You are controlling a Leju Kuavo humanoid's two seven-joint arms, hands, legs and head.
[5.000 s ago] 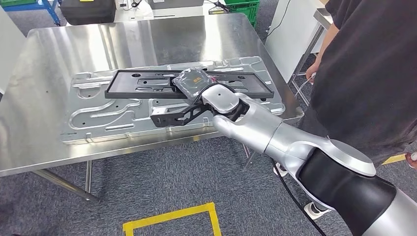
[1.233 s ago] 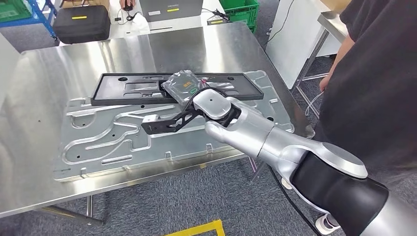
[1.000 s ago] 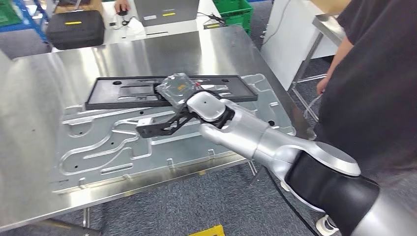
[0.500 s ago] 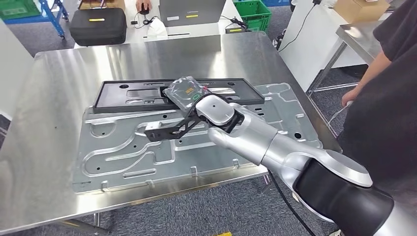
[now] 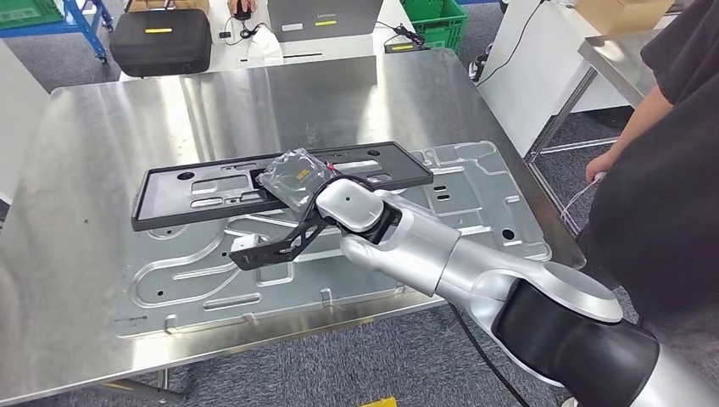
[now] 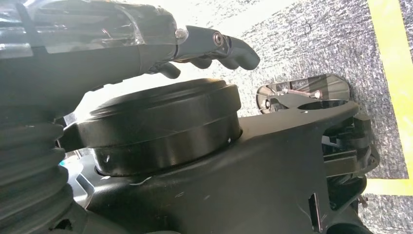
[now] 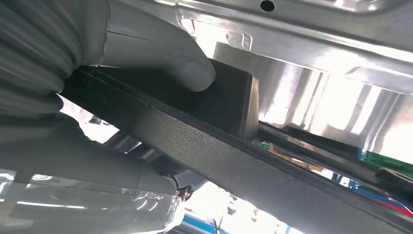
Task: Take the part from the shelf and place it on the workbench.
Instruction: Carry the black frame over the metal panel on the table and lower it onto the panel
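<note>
Right hand [image 5: 326, 197] grips the long black frame part [image 5: 280, 174], thumb [image 7: 180, 53] pressed on its raised block. The part sits centre-frame in the head view, over the ribbed metal plate [image 5: 475, 199] on the workbench [image 5: 102, 110] — contact unclear. Advice: lower level, release only once seated flat. Part is flat, matte, slotted — the plastic-wrapped right hand on top. Left hand [image 6: 209, 46] hangs empty, fingers loosely curled.

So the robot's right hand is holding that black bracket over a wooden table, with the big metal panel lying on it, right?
Not quite: the table is bare stainless steel, not wood, as the head view shows. The rest holds: the right hand grips the black bracket above the big metal panel lying on that table.
</note>
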